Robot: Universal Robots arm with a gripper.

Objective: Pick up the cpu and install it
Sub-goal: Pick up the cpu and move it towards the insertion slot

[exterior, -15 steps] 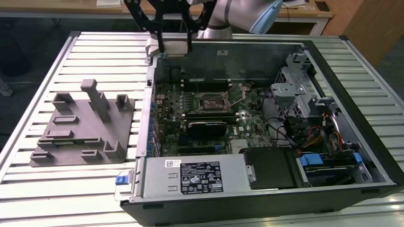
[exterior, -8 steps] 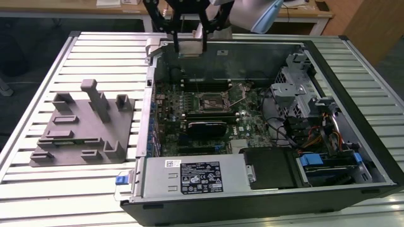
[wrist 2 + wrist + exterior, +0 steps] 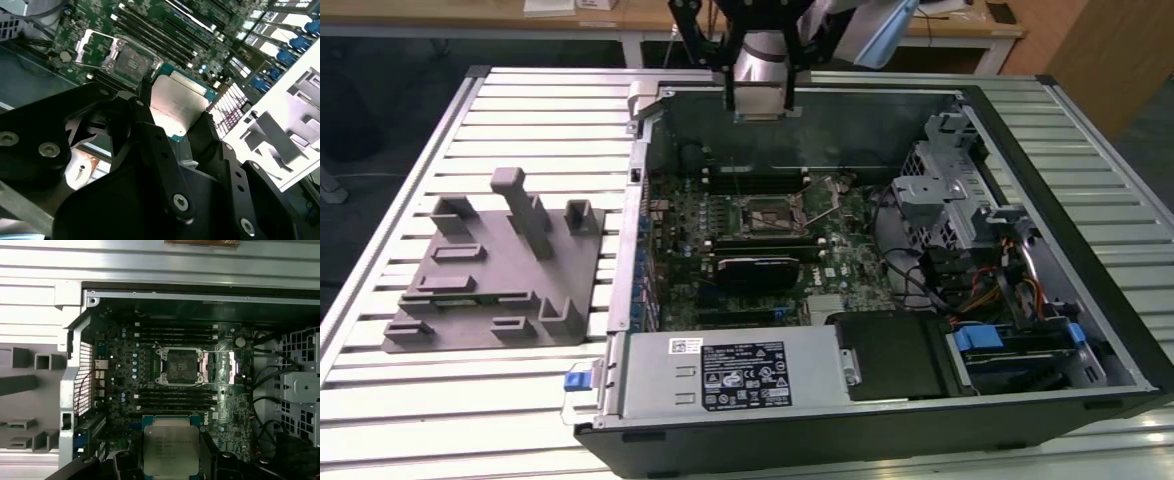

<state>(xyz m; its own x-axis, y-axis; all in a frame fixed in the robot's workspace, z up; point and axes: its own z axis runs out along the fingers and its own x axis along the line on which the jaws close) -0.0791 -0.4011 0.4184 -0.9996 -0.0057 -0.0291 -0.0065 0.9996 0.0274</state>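
We have the hand (image 3: 171,466) clenched on the cpu (image 3: 171,449), pinching it by two opposite edges above the open computer case (image 3: 75,390). The empty socket (image 3: 179,366) lies below and ahead of the hand. We judge that a tilted or off-centre chip could bend the socket's pins.

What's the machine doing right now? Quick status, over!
Tool shut on cpu, held above the motherboard. Socket open and empty. Nothing seen in the way.
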